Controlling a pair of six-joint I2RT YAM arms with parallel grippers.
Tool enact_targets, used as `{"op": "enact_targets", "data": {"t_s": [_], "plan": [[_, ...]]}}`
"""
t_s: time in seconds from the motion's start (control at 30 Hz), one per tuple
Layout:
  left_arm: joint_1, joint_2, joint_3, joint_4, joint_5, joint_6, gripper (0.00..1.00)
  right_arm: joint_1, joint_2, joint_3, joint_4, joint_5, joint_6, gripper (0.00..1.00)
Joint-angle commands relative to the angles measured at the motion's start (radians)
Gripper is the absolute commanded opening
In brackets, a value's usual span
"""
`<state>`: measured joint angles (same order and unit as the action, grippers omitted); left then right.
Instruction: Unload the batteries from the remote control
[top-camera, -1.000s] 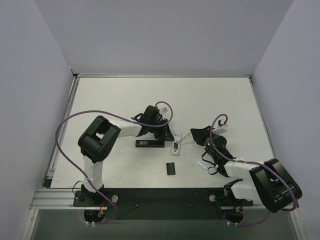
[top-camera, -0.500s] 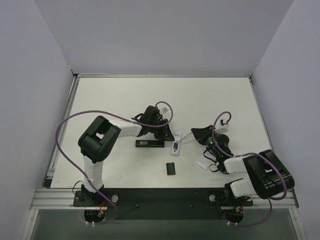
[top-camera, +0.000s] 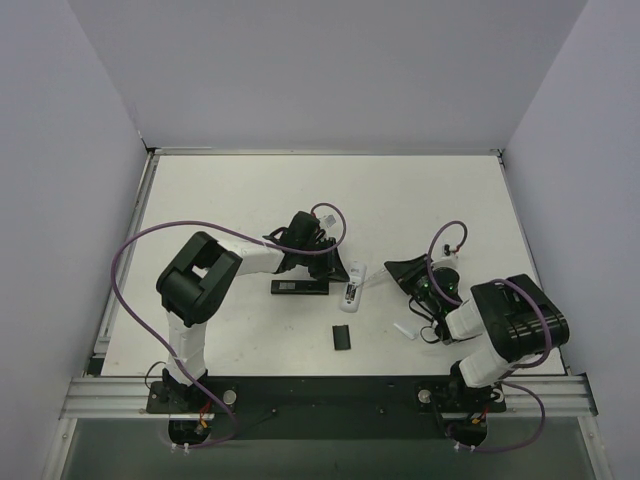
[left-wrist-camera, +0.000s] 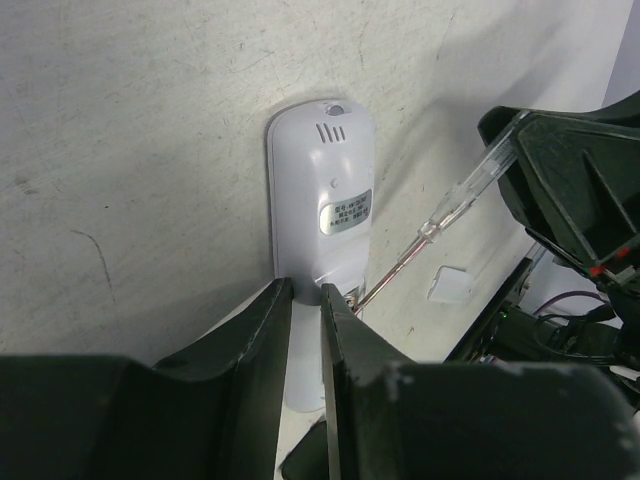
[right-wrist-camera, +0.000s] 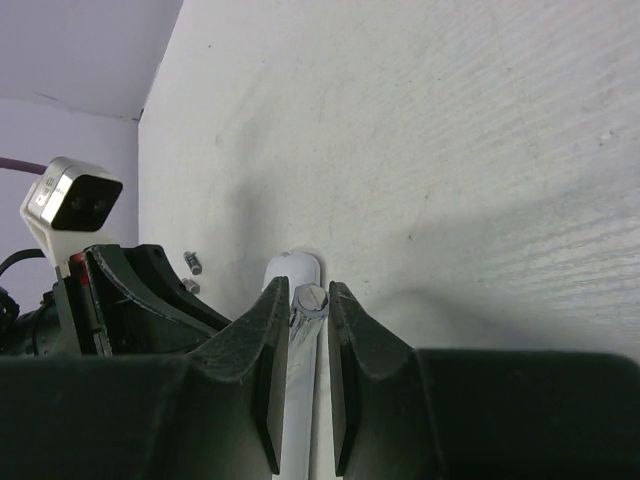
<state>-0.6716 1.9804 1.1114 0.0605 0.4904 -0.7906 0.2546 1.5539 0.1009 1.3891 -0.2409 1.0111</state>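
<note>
A white remote control lies back-up mid-table, its rear label towards the left wrist camera. My left gripper is slightly open at the remote's middle. My right gripper is shut on a long thin clear screwdriver. The screwdriver's tip rests at the remote's battery end, beside the left fingers. Two tiny cylinders, the batteries, lie on the table just past the left gripper in the right wrist view. I cannot see inside the battery bay.
A black remote lies left of the white one. A flat black cover sits nearer the arm bases. A small white chip lies by the right arm. Grey walls enclose the table.
The right arm's rear links have swung in towards its gripper, folding the arm tighter. Its gripper stays at the screwdriver. The left arm and the remote have not moved.
</note>
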Motion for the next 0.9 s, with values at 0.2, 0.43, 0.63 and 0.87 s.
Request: {"op": "enact_targets", "data": {"t_s": [0.2, 0.43, 0.63, 0.87], "plan": [[-0.045, -0.008, -0.007, -0.027, 0.027, -0.001, 0.29, 0.002, 0.074, 0.005, 0.203, -0.104, 0.004, 0.00], [-0.045, -0.012, 0.004, -0.050, 0.019, 0.014, 0.29, 0.003, 0.022, 0.040, 0.127, -0.095, 0.000, 0.00], [-0.040, -0.025, 0.037, -0.111, -0.010, 0.037, 0.30, 0.003, -0.032, 0.077, 0.041, -0.095, -0.016, 0.00], [-0.017, -0.048, 0.070, -0.140, -0.027, 0.047, 0.30, 0.006, -0.084, 0.106, -0.047, -0.095, -0.035, 0.00]]}}
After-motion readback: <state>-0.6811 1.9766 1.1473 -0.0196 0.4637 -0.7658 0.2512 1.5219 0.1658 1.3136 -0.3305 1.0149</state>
